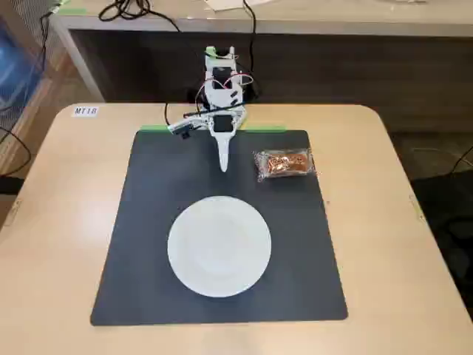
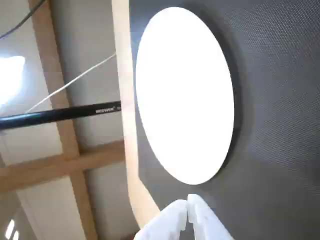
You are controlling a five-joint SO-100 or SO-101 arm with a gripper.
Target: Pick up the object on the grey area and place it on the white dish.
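The clear snack packet (image 1: 284, 164) with a brown-orange pastry lies on the dark grey mat (image 1: 148, 244), near its far right part. The round white plate (image 1: 219, 245) sits empty at the mat's middle front. My white gripper (image 1: 224, 166) is shut and empty, pointing down at the mat's far middle, left of the packet and apart from it. In the wrist view the shut fingertips (image 2: 189, 204) meet at the bottom, with the plate (image 2: 185, 95) and mat (image 2: 280, 125) beyond. The packet is out of the wrist view.
The mat lies on a beige tabletop (image 1: 59, 207) with rounded corners. A green tape strip (image 1: 153, 129) marks the mat's far edge by the arm's base (image 1: 222, 81). Cables lie on a bench behind. A black pole (image 2: 60, 114) shows left of the table edge in the wrist view.
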